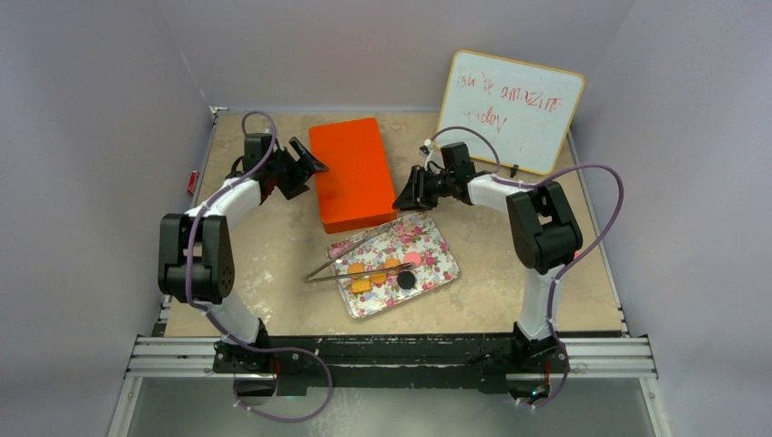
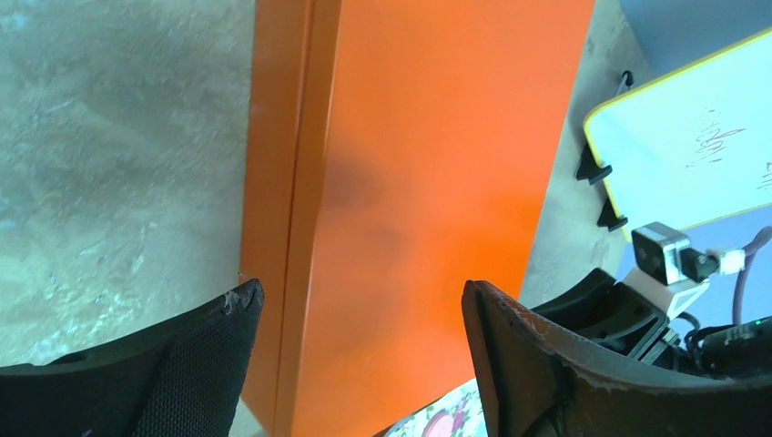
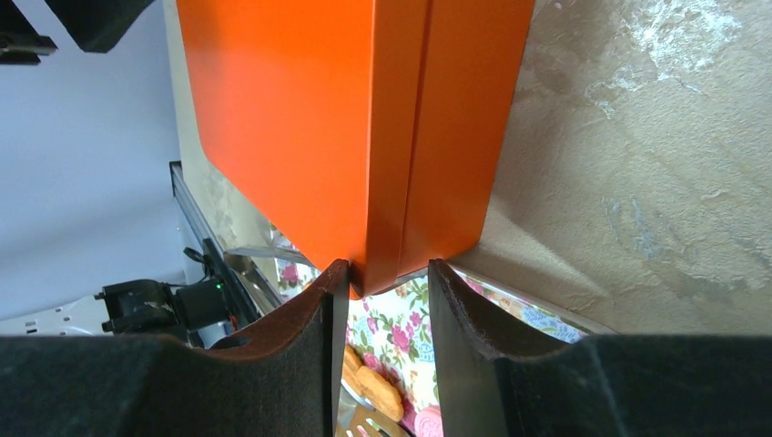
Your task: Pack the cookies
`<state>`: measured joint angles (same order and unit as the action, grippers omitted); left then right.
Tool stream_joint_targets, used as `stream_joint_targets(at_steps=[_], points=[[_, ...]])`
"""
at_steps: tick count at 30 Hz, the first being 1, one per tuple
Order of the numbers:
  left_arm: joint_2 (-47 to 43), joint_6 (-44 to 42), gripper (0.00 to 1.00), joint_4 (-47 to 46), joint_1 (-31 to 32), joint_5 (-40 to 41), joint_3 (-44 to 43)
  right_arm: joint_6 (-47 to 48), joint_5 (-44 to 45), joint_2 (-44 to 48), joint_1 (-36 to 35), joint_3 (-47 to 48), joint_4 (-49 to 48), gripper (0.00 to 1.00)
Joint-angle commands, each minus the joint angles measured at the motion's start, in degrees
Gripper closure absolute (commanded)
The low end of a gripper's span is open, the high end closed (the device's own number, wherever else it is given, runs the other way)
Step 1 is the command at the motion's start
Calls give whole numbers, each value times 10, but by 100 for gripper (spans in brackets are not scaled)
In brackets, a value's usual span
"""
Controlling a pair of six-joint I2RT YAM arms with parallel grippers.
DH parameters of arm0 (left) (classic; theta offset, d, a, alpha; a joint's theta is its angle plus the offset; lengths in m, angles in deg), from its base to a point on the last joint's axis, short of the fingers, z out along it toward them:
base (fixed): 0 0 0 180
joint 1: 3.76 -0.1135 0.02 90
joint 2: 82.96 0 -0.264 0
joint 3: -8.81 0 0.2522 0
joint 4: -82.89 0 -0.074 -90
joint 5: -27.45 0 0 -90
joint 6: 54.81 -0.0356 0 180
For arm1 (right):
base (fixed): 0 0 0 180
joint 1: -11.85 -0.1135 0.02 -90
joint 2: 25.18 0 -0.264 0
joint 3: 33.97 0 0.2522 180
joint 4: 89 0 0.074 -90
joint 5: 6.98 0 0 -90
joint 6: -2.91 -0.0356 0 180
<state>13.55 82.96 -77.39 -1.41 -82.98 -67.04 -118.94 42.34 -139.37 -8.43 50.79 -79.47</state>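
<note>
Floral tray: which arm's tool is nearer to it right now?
Right. The right tool is at the orange box's near right corner, just beyond the floral tray's far edge. The left tool is at the box's left side, across the box from the tray.

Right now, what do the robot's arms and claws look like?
The left arm and right arm have white tube-like links and chunky black joints. A thin purple cable loops along each one. The left claw and right claw are black, each with two curved fingers whose edges look chipped.
</note>
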Motion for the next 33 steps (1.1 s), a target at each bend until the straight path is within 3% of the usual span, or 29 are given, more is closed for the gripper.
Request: stream_joint_targets(at_steps=[1,15,27,33], points=[[-39,-20,21,-1,1,8,26,19,12,1,0,3,4,61],[5,-19,22,-2,-8,-11,-26,1,28,-17,0,69,9,58],[145,-32,29,6,-37,-13,-183,3,50,-52,0,165,12,41],[220,-39,36,15,-43,-12,-264,-3,62,-105,1,243,15,40]])
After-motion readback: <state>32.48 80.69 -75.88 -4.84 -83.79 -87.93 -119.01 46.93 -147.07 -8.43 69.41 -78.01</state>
